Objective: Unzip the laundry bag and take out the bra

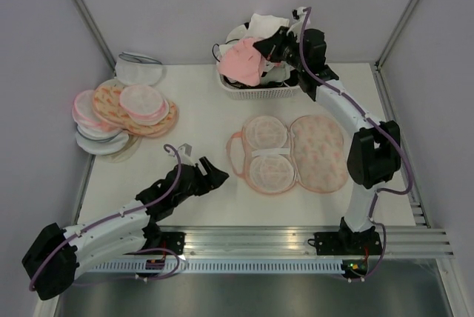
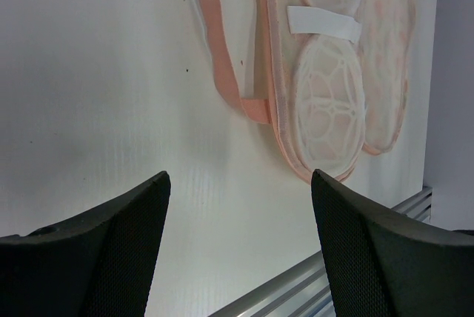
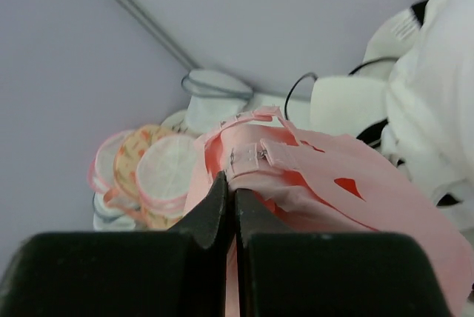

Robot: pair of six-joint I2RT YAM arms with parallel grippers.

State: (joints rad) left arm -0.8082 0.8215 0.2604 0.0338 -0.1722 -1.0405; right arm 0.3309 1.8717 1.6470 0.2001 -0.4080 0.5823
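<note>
Top: laundry bag [image 1: 296, 152] unzipped, flat, mid-table; bra [image 1: 243, 64] over basket [image 1: 259, 92], far side.
Left wrist: left gripper [image 2: 238, 184] spread, empty.
Right wrist: right gripper [image 3: 231, 182] pinching bra by clasp band.
Judged light, limp, snag-prone; band is the best hold.

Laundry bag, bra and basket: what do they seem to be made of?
Laundry bag: thin matt printed fabric with pink binding; the stiffer white netted domes inside may be plastic. Bra: soft matt pink cloth, draping in folds. Basket: probably rigid white plastic, judging by its slotted wall.
</note>
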